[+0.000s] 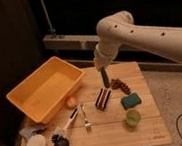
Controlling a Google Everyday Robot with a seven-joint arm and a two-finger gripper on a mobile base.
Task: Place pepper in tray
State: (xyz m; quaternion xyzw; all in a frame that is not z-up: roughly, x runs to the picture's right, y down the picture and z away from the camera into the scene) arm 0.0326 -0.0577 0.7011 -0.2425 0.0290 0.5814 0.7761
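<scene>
The pepper (106,78) is a slim dark green piece hanging upright from my gripper (103,71), above the middle of the wooden table. The gripper is shut on the pepper's top end. The white arm reaches in from the right. The tray (21,92) is the large yellow-orange bin on the left part of the table, to the left of the gripper and lower than it. Its inside shows nothing in it.
Under the gripper lies a dark red striped object (104,97). A brown knobbly item (120,84), a teal sponge (132,100) and a light green cup (133,117) stand to the right. An orange ball (71,102), fork (85,117), brush (66,126) and white cup (36,144) lie front left.
</scene>
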